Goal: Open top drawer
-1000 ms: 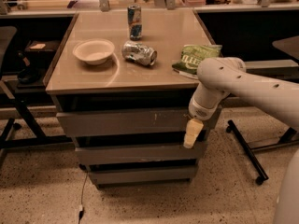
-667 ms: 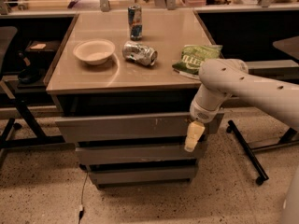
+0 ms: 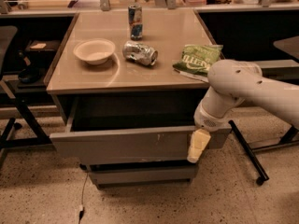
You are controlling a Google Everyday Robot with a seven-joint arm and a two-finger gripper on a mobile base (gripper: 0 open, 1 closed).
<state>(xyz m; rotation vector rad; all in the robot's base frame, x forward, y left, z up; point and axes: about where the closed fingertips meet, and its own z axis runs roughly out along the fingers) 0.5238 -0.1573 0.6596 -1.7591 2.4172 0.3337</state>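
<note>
The top drawer (image 3: 126,144) is the wide grey drawer under the tabletop. It stands pulled out toward me, its flat front well forward of the cabinet, with small pale scratches right of centre. Its inside is dark and its contents do not show. My gripper (image 3: 198,146) hangs from the white arm at the right end of the drawer front, its pale fingers pointing down against the front's right edge. A narrower grey drawer front (image 3: 142,174) sits below, shut.
On the tan tabletop (image 3: 84,80) stand a white bowl (image 3: 94,51), a crushed can (image 3: 139,53) lying on its side, an upright can (image 3: 135,21) and a green chip bag (image 3: 198,59). Chair legs stand at left and right on the speckled floor.
The top drawer has slid out toward me, from nearly flush to well open. My gripper has moved with it, forward and slightly up.
</note>
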